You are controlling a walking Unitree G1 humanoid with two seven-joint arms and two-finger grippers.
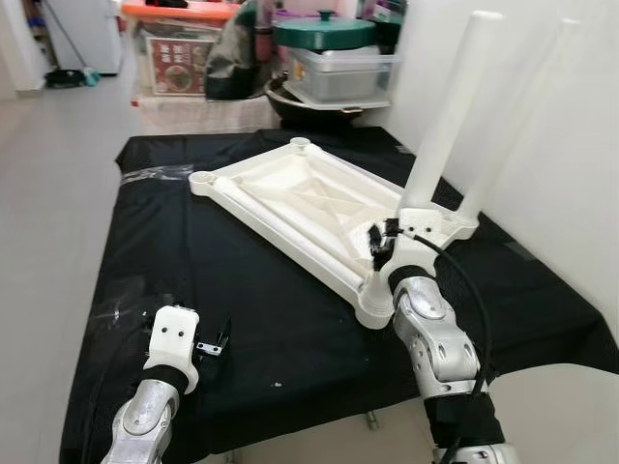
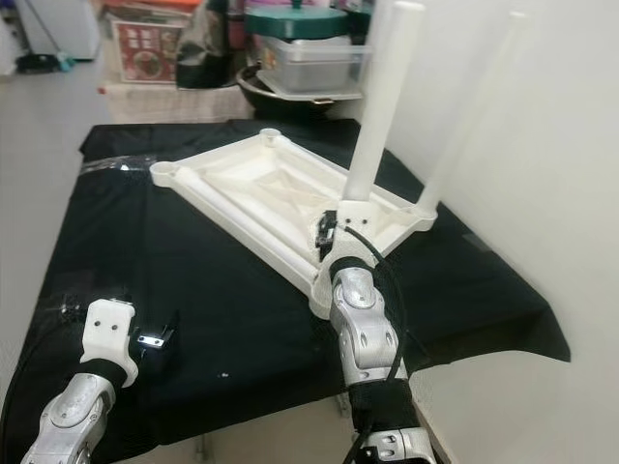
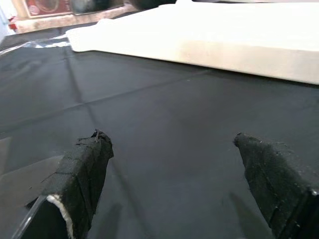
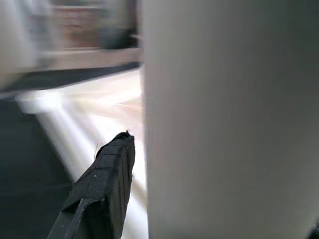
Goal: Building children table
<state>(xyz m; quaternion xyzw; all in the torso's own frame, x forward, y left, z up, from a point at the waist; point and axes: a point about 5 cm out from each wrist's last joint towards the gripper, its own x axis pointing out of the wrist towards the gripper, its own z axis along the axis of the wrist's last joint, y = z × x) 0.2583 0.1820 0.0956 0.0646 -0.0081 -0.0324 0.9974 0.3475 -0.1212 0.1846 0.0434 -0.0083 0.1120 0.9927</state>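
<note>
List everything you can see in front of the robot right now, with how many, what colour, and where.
Upside-down white plastic tabletop: one, white, lying on the cloth, centre.
White cylindrical table legs: two, white, upright in the tabletop's corners nearest the wall.
Black cloth: one, black, covering the low work surface.
Green lidded pot: one, green, on a box behind the cloth.
Clear plastic storage box: one, clear, under the pot.
Orange-lidded bin: one, behind the cloth, towards the left.
White wall: one, right side.
Left gripper: one, black jaws open, low over the cloth's near left part.
Right gripper: one, black, at the base of the nearer leg; the wrist view shows one finger beside it.
</note>
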